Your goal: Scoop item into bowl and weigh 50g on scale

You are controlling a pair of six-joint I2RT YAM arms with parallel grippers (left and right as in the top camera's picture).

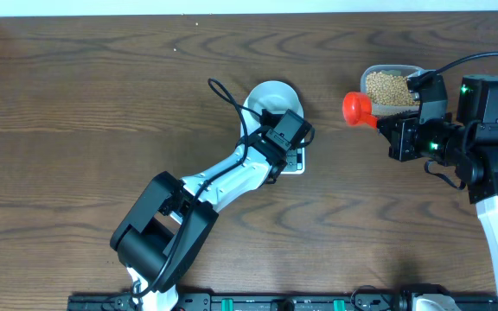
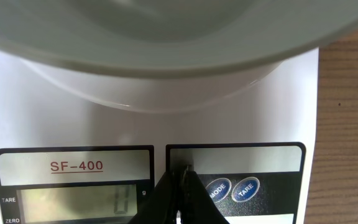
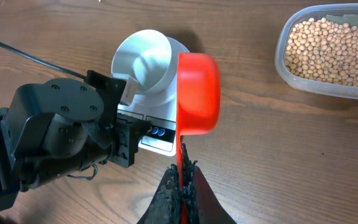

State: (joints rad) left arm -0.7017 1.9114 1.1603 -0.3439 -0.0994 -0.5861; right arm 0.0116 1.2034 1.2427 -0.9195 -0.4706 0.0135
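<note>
Step in hand: zeroing the scale [image 2: 73, 124] with the empty bowl [image 2: 166, 25] seated on its platform. The left hand [image 2: 183, 177] is clenched, holding nothing, its tips on the control panel at 9 o'clock of the MODE button. We read "SF-400" above the display [image 2: 73, 202], "TARE" and "ZERO" at its left edge, a "0" with "g" on the display, and "MODE" and "TARE" on the two round buttons.

The right hand [image 3: 182, 183] is clamped on the handle of the red scoop [image 3: 197, 93], which hangs above the desk [image 1: 102, 104] between bowl and tub [image 3: 328, 89]. The soybeans [image 3: 334, 50] all lie in the tub, at 3 o'clock of the bowl in the overhead view.

We judge that the next move takes the scoop to the tub for a first load. Dosing then calls for small, controlled pours.
</note>
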